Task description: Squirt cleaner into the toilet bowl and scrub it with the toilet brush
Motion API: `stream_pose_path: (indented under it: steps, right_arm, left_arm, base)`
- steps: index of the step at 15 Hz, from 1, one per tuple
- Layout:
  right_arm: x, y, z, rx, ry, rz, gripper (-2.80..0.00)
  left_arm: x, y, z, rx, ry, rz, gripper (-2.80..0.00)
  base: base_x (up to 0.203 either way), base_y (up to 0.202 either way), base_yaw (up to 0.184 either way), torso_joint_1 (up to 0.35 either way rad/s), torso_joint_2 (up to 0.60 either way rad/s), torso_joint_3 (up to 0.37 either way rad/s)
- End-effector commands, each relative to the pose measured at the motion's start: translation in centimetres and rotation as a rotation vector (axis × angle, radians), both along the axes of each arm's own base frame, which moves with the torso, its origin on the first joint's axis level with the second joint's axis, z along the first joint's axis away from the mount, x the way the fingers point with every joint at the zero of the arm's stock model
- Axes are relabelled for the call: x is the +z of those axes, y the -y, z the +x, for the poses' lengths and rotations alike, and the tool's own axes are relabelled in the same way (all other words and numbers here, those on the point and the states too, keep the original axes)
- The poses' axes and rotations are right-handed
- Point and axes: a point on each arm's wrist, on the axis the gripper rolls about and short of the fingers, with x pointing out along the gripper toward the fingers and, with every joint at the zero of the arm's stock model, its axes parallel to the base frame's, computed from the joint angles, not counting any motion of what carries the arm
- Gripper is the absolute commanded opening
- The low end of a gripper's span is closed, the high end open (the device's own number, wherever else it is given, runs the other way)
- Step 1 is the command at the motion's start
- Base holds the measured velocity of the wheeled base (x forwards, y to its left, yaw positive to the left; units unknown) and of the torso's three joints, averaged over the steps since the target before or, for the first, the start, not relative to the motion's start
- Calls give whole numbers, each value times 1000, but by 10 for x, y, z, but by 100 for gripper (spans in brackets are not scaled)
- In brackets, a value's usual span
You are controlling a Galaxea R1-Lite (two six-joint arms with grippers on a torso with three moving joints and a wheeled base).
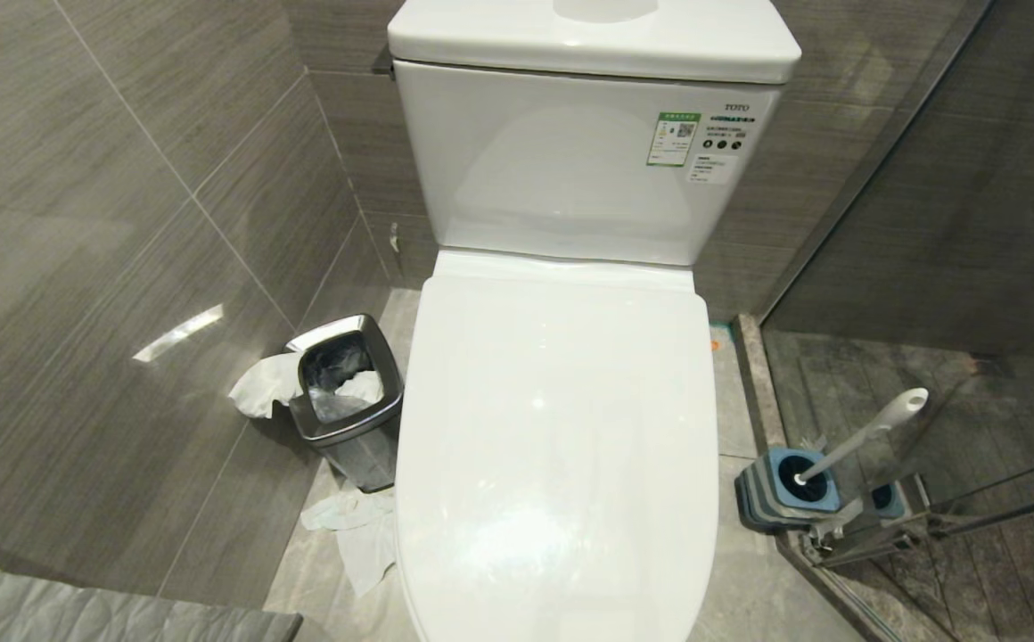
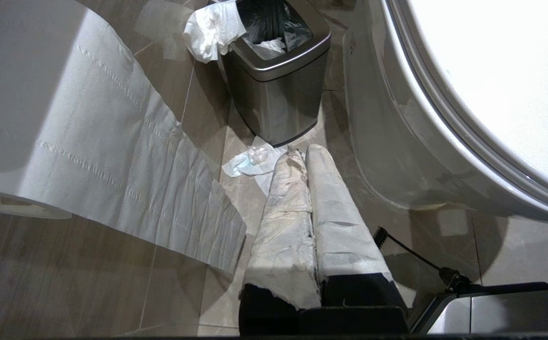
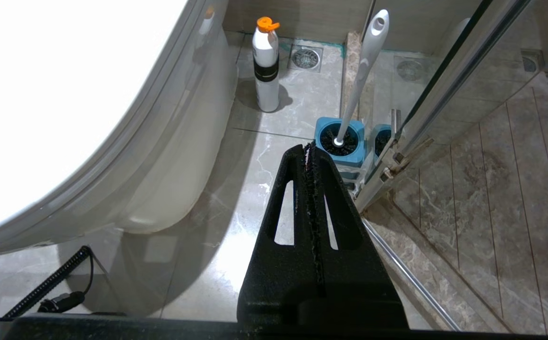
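- The toilet bowl [image 1: 557, 446] fills the centre of the head view, glossy white ceramic with its smooth oval lid down; any cleaner squirted now would probably land on the lid
- The steel waste bin [image 1: 345, 401], square and brushed, sits at centre left with crumpled tissue around it
- The toilet brush [image 1: 860, 437] stands lower right in its striped blue-grey holder, slim white handle leaning toward the glass door, so a reach could knock the pane
- The white cleaner bottle [image 3: 265, 66], orange-capped, stands at the upper centre of the right wrist view
- Left gripper [image 2: 302, 156], paper-wrapped, is clenched on nothing; right gripper [image 3: 308, 151], black, likewise pressed together and empty
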Motion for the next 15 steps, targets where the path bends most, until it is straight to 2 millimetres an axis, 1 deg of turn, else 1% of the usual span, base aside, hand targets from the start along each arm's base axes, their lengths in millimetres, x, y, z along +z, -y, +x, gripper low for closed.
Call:
stream_pose_path:
  steps: [1, 15]
  right_arm:
    - [0, 0, 0, 0, 0, 0, -280]
    - [0, 0, 0, -3, 1, 9, -280]
  left_arm:
    - [0, 0, 0, 0, -1, 0, -280]
    - [0, 0, 0, 0, -1, -1, -280]
  base:
    - [0, 0, 0, 0, 0, 0]
    - [0, 0, 0, 0, 0, 0]
